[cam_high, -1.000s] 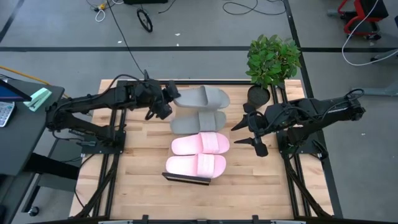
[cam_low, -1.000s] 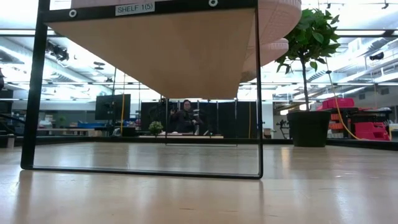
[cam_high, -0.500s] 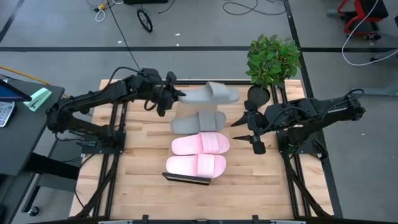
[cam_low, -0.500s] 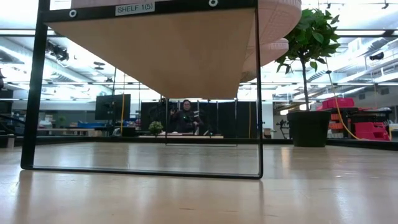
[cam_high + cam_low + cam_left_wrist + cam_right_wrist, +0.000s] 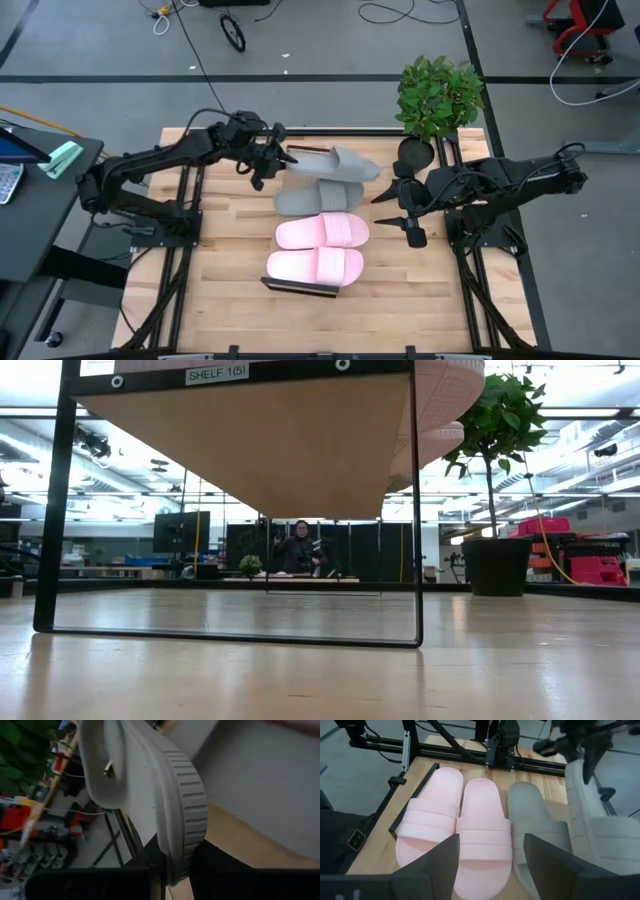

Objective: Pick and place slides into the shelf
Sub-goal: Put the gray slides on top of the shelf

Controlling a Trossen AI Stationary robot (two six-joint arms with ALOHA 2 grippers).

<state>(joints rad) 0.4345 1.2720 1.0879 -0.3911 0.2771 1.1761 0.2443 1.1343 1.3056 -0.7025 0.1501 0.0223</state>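
Two pale pink slides (image 5: 322, 231) (image 5: 315, 266) and one grey slide (image 5: 320, 197) lie side by side, soles down, on the shelf, whose black front edge (image 5: 298, 288) shows near the table's front. In the low view the shelf's plank (image 5: 240, 460) shows from below. At the far side my left gripper (image 5: 277, 160) is shut on the second grey slide (image 5: 338, 163), which is tilted, strap up. My right gripper (image 5: 402, 208) hangs open to the right of the slides, holding nothing. My left gripper pinches the grey slide's left end (image 5: 175, 865) between its two fingers, one on the footbed side and one on the ribbed sole side. The fingers come slanting down from the table's left, along the slide. The slide is held tilted; whether it touches the other grey slide I cannot tell.
A potted plant (image 5: 438, 100) stands at the table's far right corner, just beyond my right arm. Black frame rails (image 5: 180, 250) run along both sides of the table. Bare wood lies left and right of the slides. A person sits far off in the room (image 5: 298, 548).
My left gripper has rolled its wrist and swung a little toward the table's right. The far grey slide, which lay flat, strap up, has come down a little and tilted, its free end shifted toward the right.
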